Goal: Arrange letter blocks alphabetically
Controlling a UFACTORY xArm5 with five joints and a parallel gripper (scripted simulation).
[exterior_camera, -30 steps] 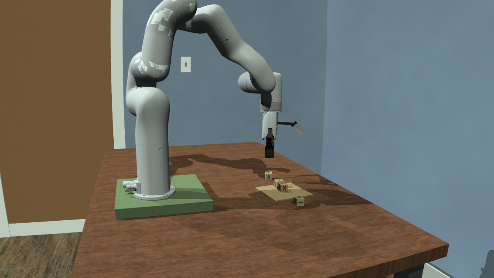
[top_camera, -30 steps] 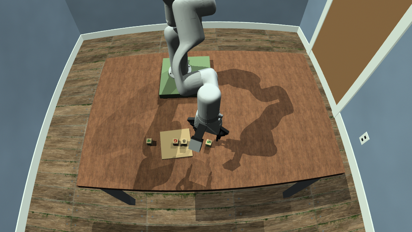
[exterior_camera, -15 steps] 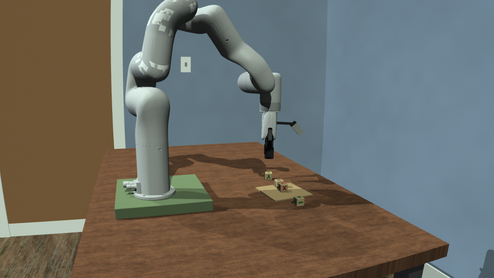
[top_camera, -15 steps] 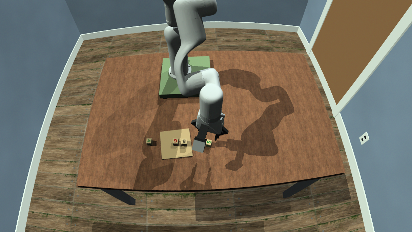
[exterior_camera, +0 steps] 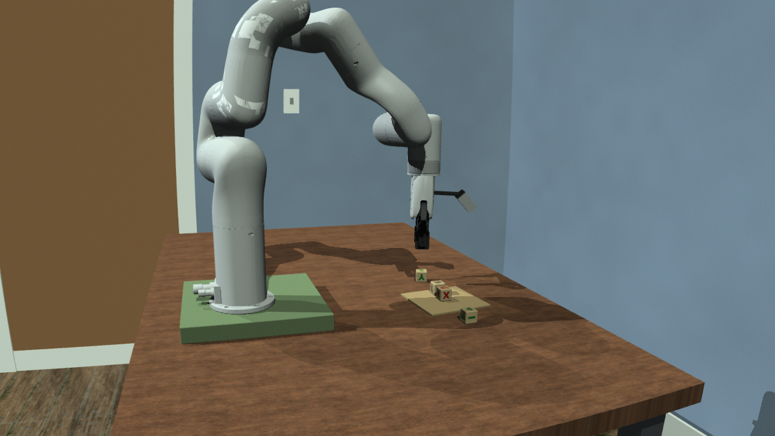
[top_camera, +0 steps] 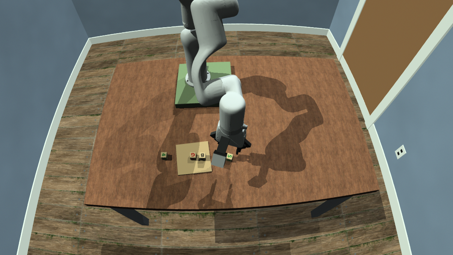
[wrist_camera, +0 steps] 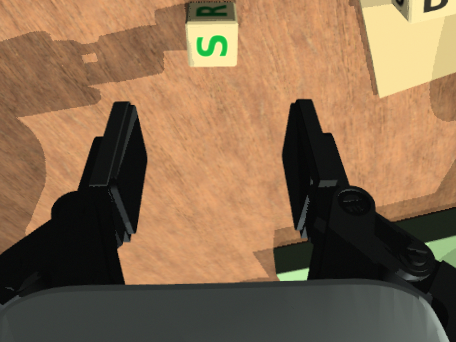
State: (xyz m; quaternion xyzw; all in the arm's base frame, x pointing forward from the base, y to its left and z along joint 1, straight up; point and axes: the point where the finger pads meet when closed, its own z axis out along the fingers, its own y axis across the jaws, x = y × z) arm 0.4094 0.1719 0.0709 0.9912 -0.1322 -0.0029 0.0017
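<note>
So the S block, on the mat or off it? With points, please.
Off: the S block (top_camera: 229, 157) (exterior_camera: 420, 275) (wrist_camera: 212, 46) sits on bare table beside the mat (top_camera: 186, 166) (exterior_camera: 433, 308) (wrist_camera: 395, 65).

"What's different from a second ago?"

"The arm's wrist (top_camera: 232, 104) (exterior_camera: 434, 135) has shifted slightly toward the S block's side, away from the mat (top_camera: 186, 163) (exterior_camera: 427, 306) (wrist_camera: 415, 55)."

"And the grey box (top_camera: 218, 159) (exterior_camera: 466, 201) on its bracket?"

"From the top it overlapped the mat's edge. Now it's off it, right up against the S block (top_camera: 229, 157) (exterior_camera: 420, 275) (wrist_camera: 212, 45) in that view, and turned a little."

"Anything with the fingers (top_camera: 238, 150) (exterior_camera: 422, 238)?"

"They've come closer together, though they still stand apart. Their shadows (top_camera: 230, 191) on the surface (top_camera: 285, 190) (exterior_camera: 379, 368) (wrist_camera: 210, 200) have drawn together too."
</note>
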